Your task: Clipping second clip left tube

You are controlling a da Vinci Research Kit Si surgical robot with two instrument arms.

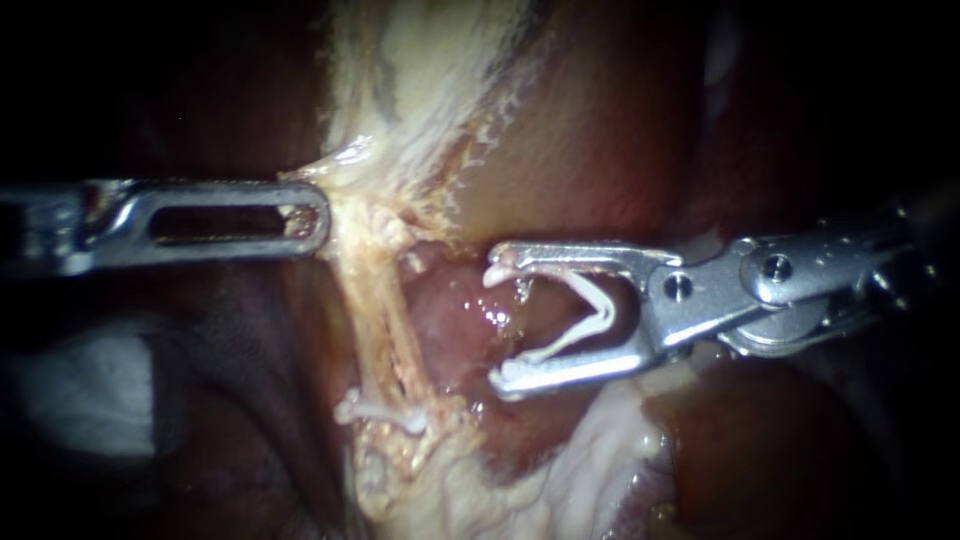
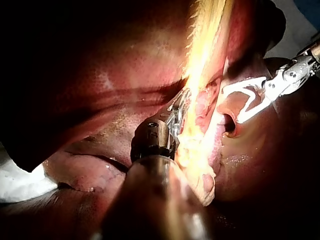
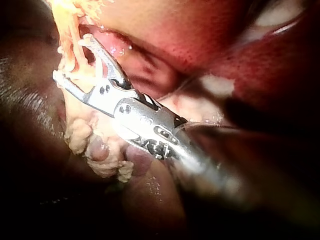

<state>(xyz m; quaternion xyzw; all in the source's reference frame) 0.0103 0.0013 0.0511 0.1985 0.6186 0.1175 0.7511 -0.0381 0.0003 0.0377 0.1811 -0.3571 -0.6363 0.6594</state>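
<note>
Soft, slippery left tube (image 1: pixel 366 330): straddle it above the seated clip (image 1: pixel 385 412) with the right instrument (image 1: pixel 498 325), its wide-set jaws cradling an open clip (image 1: pixel 592 318)

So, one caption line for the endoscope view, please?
Right instrument holds an open clip beside the tube bearing a placed clip; left instrument grips tissue.

White clip (image 1: pixel 385 412) on yellow-tan tube (image 1: pixel 378 320); white loaded clip (image 1: pixel 590 320) in silver right instrument (image 1: pixel 498 322); tissue (image 1: pixel 600 130) reddish-brown.
</note>
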